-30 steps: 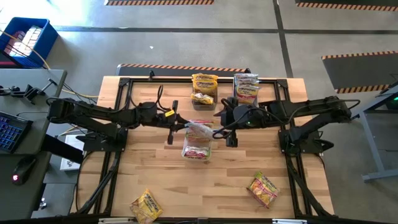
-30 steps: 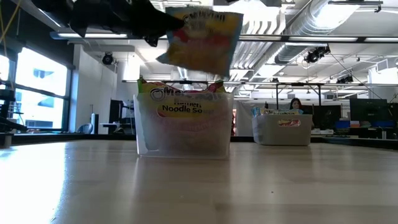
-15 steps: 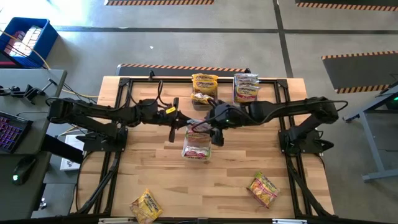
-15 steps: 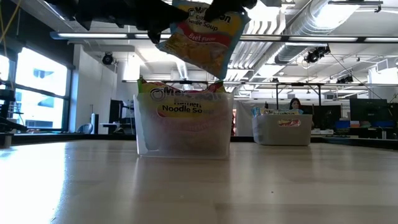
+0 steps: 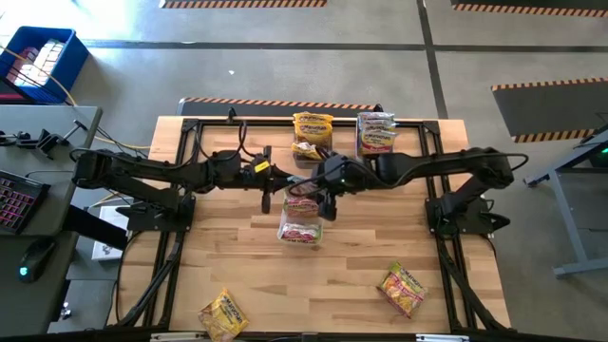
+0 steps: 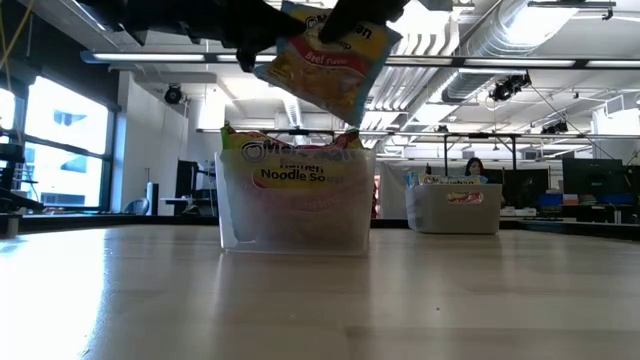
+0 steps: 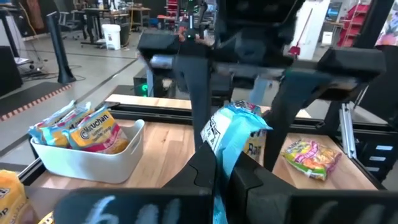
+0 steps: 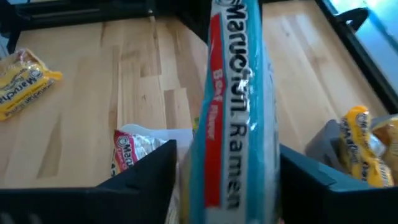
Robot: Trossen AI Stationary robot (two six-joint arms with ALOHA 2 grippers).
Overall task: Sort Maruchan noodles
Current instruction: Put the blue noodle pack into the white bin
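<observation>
A: Both pincers meet mid-table: left pincer (image 5: 278, 182) clamps the beef packet (image 6: 325, 62); right pincer (image 5: 323, 199) straddles it, fingers spread.

B: Over the centre bin (image 5: 300, 228). Right should close before left releases.

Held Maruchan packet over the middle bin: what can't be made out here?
- Left gripper fingers on the held packet: high view, the arms overlap them.
- Right gripper contact: right wrist view, the packet fills the gap.
- Middle bin contents: low view, frosted wall blurs the packets.
- Far bin labels: too small.
</observation>
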